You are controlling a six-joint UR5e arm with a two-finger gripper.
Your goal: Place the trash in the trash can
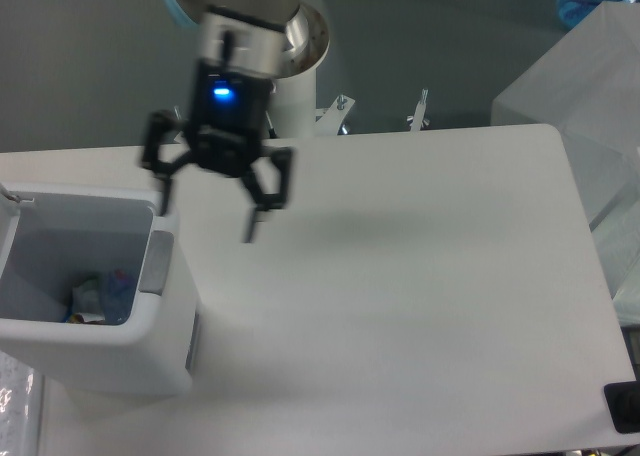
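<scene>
Our gripper (207, 208) hangs above the table (400, 276), fingers spread wide and holding nothing, just right of the bin (95, 361). The trash (98, 298) lies at the bin's bottom, so we judge the job done; next, we only need to back away.

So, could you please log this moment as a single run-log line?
gripper: open, empty, above table | trash: inside trash can | table: no trash visible | task: appears done
</scene>
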